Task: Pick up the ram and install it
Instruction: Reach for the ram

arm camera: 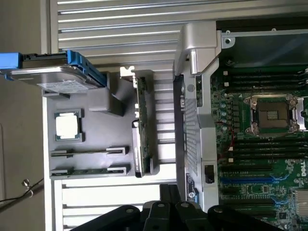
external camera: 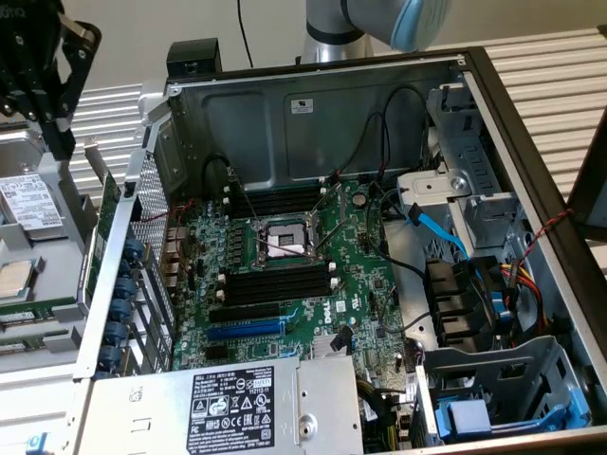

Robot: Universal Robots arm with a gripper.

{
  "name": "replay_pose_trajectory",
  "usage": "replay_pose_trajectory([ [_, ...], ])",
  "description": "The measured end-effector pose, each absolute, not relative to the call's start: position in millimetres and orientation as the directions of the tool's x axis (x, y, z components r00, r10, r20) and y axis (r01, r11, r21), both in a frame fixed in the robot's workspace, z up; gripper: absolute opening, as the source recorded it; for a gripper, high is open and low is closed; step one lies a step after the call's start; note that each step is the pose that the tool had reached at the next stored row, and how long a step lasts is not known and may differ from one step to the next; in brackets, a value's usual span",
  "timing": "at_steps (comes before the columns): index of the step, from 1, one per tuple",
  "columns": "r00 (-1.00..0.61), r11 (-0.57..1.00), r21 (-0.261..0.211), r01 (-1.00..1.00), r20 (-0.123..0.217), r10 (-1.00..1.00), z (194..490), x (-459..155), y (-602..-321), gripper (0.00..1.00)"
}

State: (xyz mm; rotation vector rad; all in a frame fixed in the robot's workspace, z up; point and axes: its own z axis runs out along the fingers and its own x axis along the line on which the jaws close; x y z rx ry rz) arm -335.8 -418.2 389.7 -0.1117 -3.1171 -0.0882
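The black robot claw [external camera: 55, 118] is held clenched on nothing over the grey plastic parts tray [arm camera: 96, 135], beside the open metal computer case [arm camera: 192, 120]. The ram, a thin green circuit-board stick [arm camera: 89, 171], is stood on edge in a groove along the tray's edge, presumably so that its long sides can be pinched.

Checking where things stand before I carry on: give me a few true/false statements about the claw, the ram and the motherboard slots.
1. The claw is shut. True.
2. The claw grips the ram. False: the ram lies in the grey tray outside the case.
3. A processor chip lies in that tray. True.
4. The black memory slots are filled. False: they look empty.
5. The blue expansion slot holds a card. False: it is empty.
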Motion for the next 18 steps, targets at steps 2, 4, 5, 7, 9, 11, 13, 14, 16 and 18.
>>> replay_pose_trajectory([
  [2, -0.997, 0.996, 0.056, 0.072, 0.025, 0.071, 390, -345, -418, 0.11],
  [4, -0.997, 0.996, 0.055, 0.072, 0.027, 0.071, 389, -354, -419, 0.11],
  [5, -0.997, 0.996, 0.055, 0.072, 0.028, 0.071, 389, -358, -419, 0.11],
  [7, -0.997, 0.996, 0.055, 0.072, 0.029, 0.071, 389, -367, -419, 0.11],
  [9, -0.997, 0.996, 0.055, 0.073, 0.029, 0.071, 388, -377, -420, 0.11],
  [11, -0.997, 0.996, 0.055, 0.072, 0.027, 0.071, 387, -384, -420, 0.11],
  [13, -0.997, 0.996, 0.055, 0.072, 0.027, 0.071, 387, -393, -421, 0.11],
  [14, -0.997, 0.996, 0.055, 0.072, 0.027, 0.071, 387, -397, -421, 0.11],
  [16, -0.997, 0.996, 0.056, 0.072, 0.027, 0.071, 387, -407, -421, 0.11],
  [18, -0.997, 0.996, 0.056, 0.072, 0.027, 0.071, 386, -416, -421, 0.11],
])
